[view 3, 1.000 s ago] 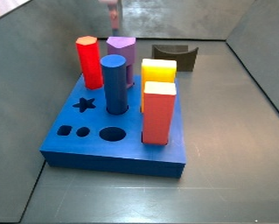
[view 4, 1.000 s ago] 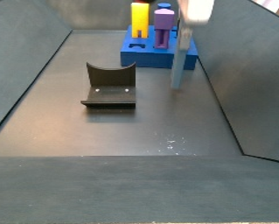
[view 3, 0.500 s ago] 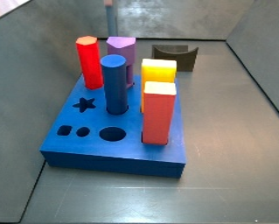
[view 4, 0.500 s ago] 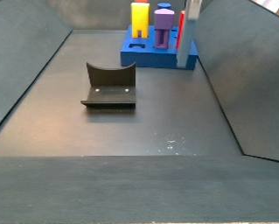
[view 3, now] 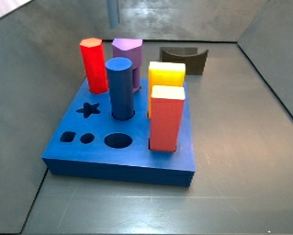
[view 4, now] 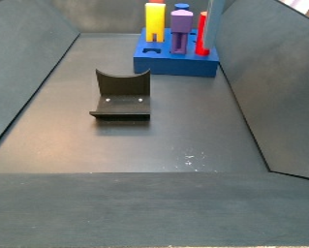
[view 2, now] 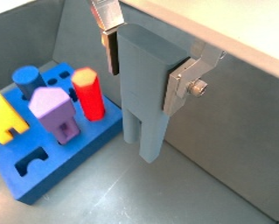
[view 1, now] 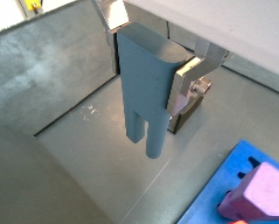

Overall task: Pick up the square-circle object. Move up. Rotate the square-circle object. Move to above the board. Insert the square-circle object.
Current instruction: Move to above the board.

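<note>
My gripper (view 1: pixel 149 52) is shut on the square-circle object (view 1: pixel 148 96), a tall pale grey-blue block that hangs upright with its two narrow legs pointing down, well above the grey floor. Both wrist views show the gripper (view 2: pixel 145 61) with its silver fingers (view 2: pixel 183 77) clamped on the block's (view 2: pixel 142 101) upper sides. The bright-blue board (view 3: pixel 112 163) lies off to the side of the block (view 2: pixel 48 175), not under it. Its star, small square, small round and large round holes (view 3: pixel 118 140) are open. In a side view only a thin pale tip (view 3: pixel 112 11) shows at the top edge.
On the board stand a red peg (view 3: pixel 94 64), a purple peg (view 3: pixel 127 57), a dark blue cylinder (view 3: pixel 120 87), a yellow block (view 3: pixel 166 75) and a red-orange block (view 3: pixel 167 119). The dark fixture (view 4: pixel 122 95) stands on the floor in front of the board (view 4: pixel 176 66). Grey walls enclose the floor.
The gripper has risen with the block: one second ago the block hung beside the board in the side views, and now its upper part is above their top edges.
</note>
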You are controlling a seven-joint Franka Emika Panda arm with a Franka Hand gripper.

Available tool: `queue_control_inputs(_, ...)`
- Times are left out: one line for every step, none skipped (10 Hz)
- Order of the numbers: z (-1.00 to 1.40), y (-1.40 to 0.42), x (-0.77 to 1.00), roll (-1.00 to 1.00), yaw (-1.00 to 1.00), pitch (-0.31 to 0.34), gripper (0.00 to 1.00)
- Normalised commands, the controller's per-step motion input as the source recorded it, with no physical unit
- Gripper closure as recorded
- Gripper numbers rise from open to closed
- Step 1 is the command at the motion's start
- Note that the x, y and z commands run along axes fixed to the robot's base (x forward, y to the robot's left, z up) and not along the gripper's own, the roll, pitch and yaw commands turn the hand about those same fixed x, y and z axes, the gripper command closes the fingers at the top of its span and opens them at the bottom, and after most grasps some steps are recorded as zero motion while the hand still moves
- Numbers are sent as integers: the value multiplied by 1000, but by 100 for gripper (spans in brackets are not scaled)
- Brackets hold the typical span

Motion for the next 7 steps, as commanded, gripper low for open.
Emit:
queue_control_inputs(714,-42,-11,-56,14,90,100)
queue_control_inputs(501,-27,0,-57,16,87,100)
queue_control_inputs(340,-23,4,-58,17,86,100)
queue_control_inputs(238,-20,5,-58,17,87,100)
queue_control_inputs(50,-1000,313,20,1000,44,100)
queue_control_inputs(49,-1000,319,29,1000,45,100)
queue_control_inputs(44,-1000,336,32,1000,50,100)
